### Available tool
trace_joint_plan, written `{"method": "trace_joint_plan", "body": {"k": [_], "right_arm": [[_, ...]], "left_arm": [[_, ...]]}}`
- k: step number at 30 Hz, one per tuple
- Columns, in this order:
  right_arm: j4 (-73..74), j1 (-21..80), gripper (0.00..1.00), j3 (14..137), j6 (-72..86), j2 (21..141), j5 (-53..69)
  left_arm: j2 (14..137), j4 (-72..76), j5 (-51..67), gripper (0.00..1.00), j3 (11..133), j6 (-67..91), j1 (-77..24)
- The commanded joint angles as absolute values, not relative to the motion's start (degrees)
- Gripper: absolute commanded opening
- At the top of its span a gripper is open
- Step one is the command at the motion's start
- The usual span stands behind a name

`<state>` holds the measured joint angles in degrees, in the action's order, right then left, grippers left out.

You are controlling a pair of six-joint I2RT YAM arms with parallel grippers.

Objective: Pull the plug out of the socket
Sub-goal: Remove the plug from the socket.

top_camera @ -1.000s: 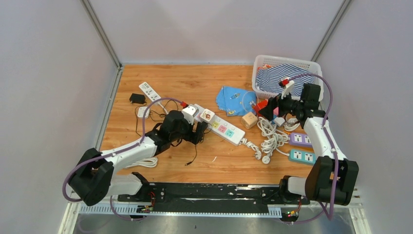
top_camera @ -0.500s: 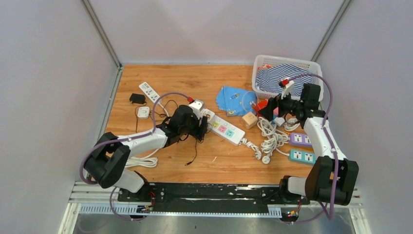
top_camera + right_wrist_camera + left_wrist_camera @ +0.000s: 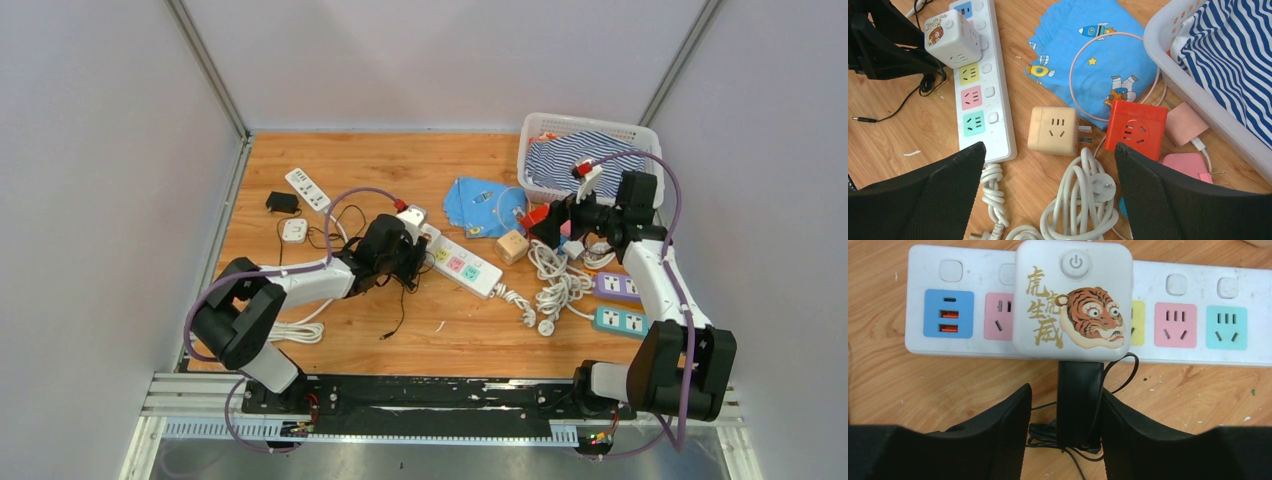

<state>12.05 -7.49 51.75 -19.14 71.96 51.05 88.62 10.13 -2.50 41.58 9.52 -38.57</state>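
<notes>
Pale grey walls enclose a wooden desk [image 3: 330, 165], and a white power strip [image 3: 1193, 295] lies slantwise near its middle. A white cube adapter [image 3: 1073, 300] printed with a tiger face is plugged into the strip toward its far-left end. A black plug [image 3: 1077, 405] trailing a thin black cable juts from the cube's near side. The left gripper [image 3: 1065, 392] sits low at that spot with its jaws partly parted, one on each side of the black plug. One finger [image 3: 1128, 430] lies close against the plug, while a strip of bare wood shows between the plug and the other finger, so the plug is straddled rather than clamped. The right gripper [image 3: 1049, 146] hangs toward the desk's right edge, spread wide and holding nothing. It is above a beige cube socket [image 3: 1053, 130], a red cube socket [image 3: 1136, 127] and a coiled white cable [image 3: 1083, 200], just beside the white basket [image 3: 1168, 60].
</notes>
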Motion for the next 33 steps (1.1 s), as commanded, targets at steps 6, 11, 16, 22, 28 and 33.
{"method": "trace_joint_plan", "body": {"k": [6, 11, 16, 22, 28, 33], "right_arm": [[12.4, -4.8, 1.00, 50.9, -20.8, 72.3, 53.0], [9.4, -0.7, 1.00, 47.9, -26.8, 69.8, 55.4], [10.5, 8.3, 1.00, 42.5, -53.7, 66.0, 63.3], [19.6, 12.6, 1.00, 48.6, -76.0, 75.1, 74.6], [37.5, 17.7, 0.95, 63.7, -88.5, 92.1, 73.5], [38.7, 21.1, 0.94, 65.3, -86.4, 97.9, 72.1]], "left_arm": [[89.4, 13.4, 2.5, 0.33, 42.3, -2.4, -38.7], [87.3, 13.4, 11.2, 0.19, 39.6, -11.0, -38.7], [86.1, 13.3, 19.0, 0.05, 37.6, -16.2, -38.7], [85.2, 13.3, 26.2, 0.04, 36.0, -22.0, -39.0], [86.1, 13.3, 27.0, 0.04, 35.9, -24.3, -40.7], [86.1, 13.3, 26.0, 0.04, 36.4, -24.2, -40.8]]}}
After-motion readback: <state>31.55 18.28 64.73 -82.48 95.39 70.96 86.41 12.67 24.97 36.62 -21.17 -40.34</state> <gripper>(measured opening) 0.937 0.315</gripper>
